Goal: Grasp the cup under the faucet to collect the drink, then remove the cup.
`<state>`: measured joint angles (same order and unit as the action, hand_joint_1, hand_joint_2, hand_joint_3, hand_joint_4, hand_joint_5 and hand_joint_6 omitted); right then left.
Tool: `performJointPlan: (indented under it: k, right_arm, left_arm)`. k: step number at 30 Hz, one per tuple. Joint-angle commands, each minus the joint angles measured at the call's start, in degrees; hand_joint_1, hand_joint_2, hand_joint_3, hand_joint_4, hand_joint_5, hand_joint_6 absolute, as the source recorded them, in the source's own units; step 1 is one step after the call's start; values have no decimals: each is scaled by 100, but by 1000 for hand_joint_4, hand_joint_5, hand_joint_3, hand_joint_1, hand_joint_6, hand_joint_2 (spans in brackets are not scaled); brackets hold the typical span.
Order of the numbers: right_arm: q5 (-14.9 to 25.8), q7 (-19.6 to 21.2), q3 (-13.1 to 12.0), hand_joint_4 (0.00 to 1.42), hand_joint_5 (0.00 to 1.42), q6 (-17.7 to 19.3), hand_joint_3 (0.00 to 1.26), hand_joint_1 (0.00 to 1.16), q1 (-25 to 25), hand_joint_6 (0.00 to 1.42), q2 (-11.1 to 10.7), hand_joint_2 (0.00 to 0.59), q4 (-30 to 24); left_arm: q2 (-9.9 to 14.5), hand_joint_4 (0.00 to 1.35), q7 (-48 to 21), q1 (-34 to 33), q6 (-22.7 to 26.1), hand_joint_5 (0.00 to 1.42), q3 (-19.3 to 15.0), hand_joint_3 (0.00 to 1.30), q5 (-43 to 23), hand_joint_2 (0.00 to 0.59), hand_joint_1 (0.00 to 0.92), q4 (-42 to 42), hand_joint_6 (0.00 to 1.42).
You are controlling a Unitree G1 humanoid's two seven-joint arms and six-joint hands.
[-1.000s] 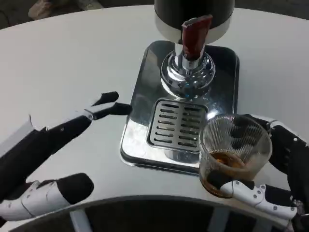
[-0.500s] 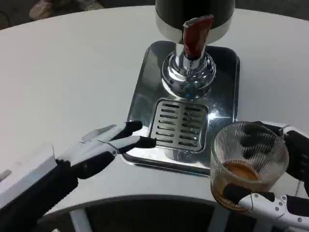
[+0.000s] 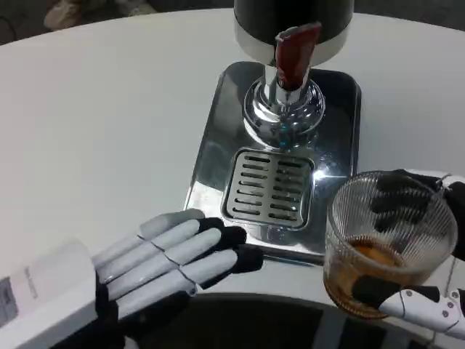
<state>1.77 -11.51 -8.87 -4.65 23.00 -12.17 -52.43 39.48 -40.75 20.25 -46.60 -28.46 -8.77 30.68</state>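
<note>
The right hand (image 3: 425, 291) is grasping the ribbed glass cup (image 3: 389, 240), which is holding brown drink and held in the air off the drip tray (image 3: 218, 145), at its near right corner. The left hand (image 3: 167, 262) is hovering open, fingers extended, above the white desk (image 3: 102, 123) beside the tray's near edge, below the faucet (image 3: 290, 62).

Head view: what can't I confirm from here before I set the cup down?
- Drink dispenser: its body is cut off by the top edge.
- Right hand: part runs past the right edge, and the ribbed glass cup blurs the fingers behind it.
- Cup base: how high it is above the table cannot be told.
- Left hand: its palm side faces away.
</note>
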Motion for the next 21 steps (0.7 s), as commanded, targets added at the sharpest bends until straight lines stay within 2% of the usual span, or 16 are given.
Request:
performJointPlan:
  k: [1, 12, 21]
  right_arm:
    - [262, -75, -57, 727, 793, -184, 654, 956, 73, 665, -40, 177, -377]
    - [383, -106, 27, 729, 793, -488, 654, 953, 56, 665, -35, 177, -693]
    - [369, -112, 130, 729, 793, -513, 654, 945, 31, 665, -59, 175, -757]
  left_arm:
    - [294, 0, -151, 222, -512, 0, -139, 75, -167, 63, 0, -223, 0]
    - [520, 0, -83, 451, -881, 0, -292, 66, -269, 64, 0, -465, 0]
    - [604, 0, -81, 459, -949, 0, -333, 62, -224, 66, 0, -499, 0]
